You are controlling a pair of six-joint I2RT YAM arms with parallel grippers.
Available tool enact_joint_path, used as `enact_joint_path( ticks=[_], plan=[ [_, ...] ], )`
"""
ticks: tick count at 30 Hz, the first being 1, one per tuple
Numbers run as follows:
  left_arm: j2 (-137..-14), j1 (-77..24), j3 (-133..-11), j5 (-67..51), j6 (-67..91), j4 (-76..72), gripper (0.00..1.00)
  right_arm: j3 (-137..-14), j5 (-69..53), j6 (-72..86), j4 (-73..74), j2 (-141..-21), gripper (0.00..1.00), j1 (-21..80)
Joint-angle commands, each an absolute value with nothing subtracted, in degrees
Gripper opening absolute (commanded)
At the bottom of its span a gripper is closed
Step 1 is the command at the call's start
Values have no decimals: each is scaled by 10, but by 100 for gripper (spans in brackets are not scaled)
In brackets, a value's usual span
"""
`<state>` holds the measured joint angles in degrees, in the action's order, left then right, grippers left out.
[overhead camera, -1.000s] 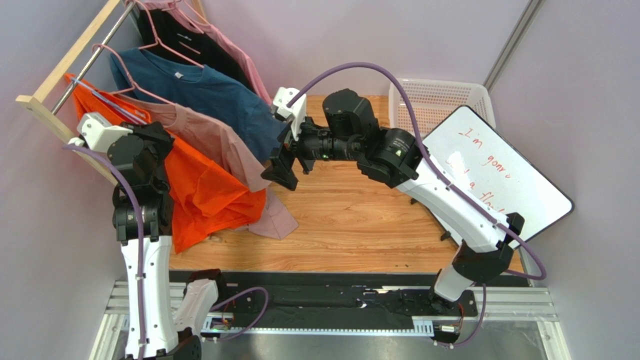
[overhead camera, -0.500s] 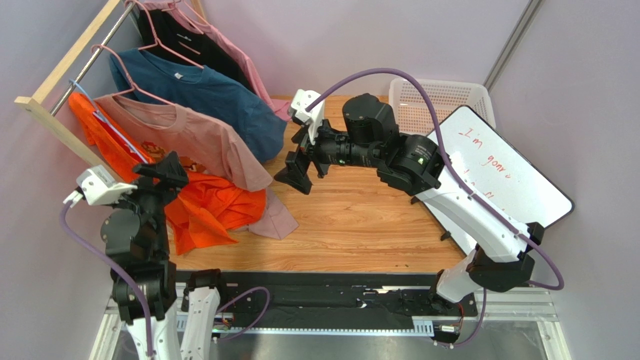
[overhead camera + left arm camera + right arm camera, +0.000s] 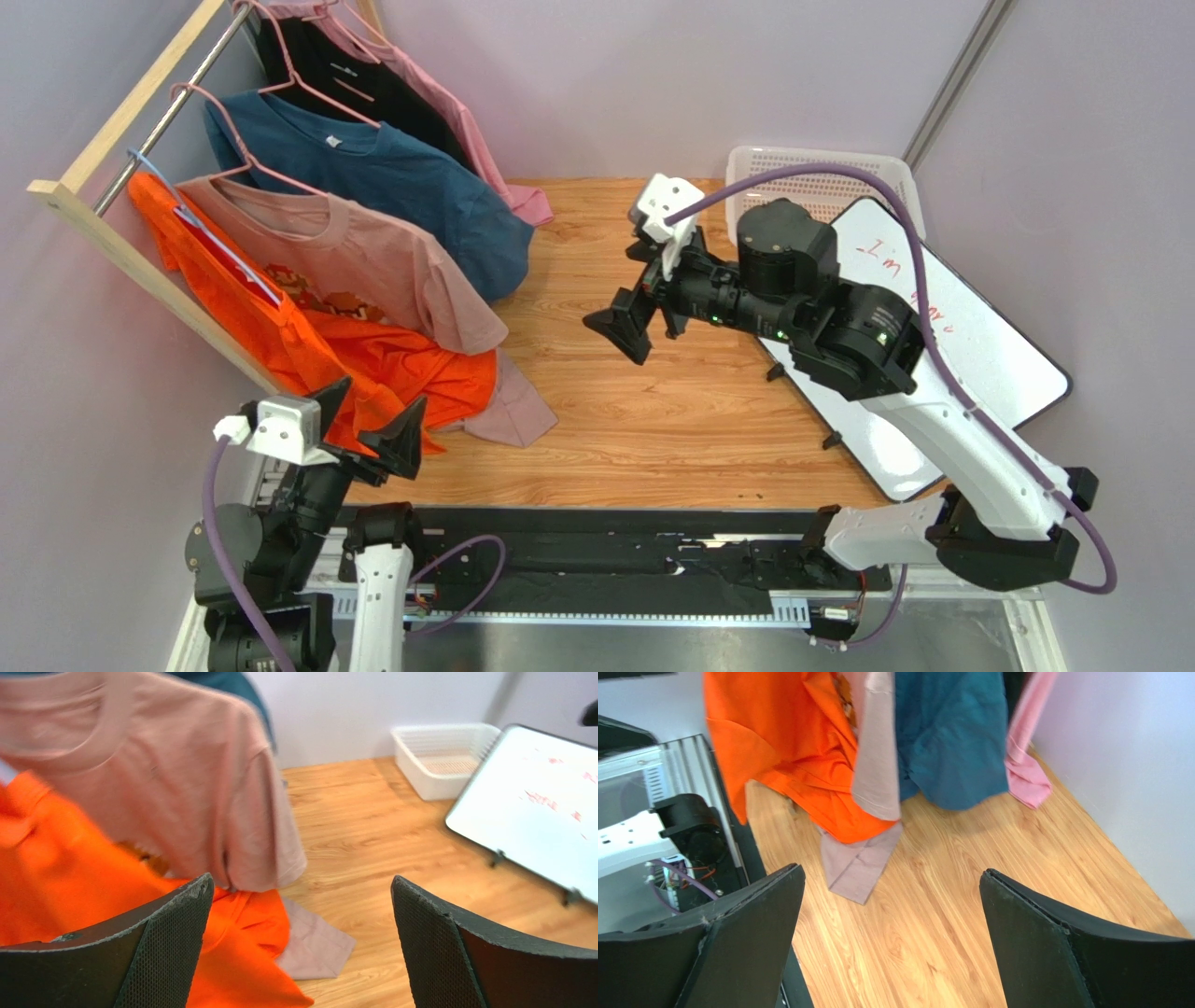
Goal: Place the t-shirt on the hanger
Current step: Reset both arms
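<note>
The orange t-shirt hangs at the left end of the wooden rail, draped over the light-blue wire hanger, whose hook sits on the bar. Its lower part bunches down onto the table. My left gripper is open near the table's front left edge, well above the level of the shirt's hem, holding nothing. In the left wrist view the t-shirt fills the lower left, and the gripper is wide apart and empty. My right gripper is open over mid-table. The right wrist view shows the t-shirt well beyond its empty gripper.
A dusty-pink shirt, a dark teal shirt and darker garments hang on pink hangers further along the rail. A white basket stands at the back right. A whiteboard leans at the right.
My left gripper opened, let go at the rail and drew back down to the near edge. The orange t-shirt now hangs free. My right arm moved right, away from the clothes.
</note>
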<state>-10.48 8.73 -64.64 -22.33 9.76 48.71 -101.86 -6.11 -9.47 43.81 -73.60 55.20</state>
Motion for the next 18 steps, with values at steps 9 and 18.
enact_joint_path(
  ticks=[9, 18],
  plan=[
    [-422, -5, -808, -390, -52, 443, 99, -784, -83, -19, 431, -568, 100, 349],
    [-776, -313, -1059, -158, -87, 589, 99, -717, -77, -26, 432, -526, 100, 281]
  ],
)
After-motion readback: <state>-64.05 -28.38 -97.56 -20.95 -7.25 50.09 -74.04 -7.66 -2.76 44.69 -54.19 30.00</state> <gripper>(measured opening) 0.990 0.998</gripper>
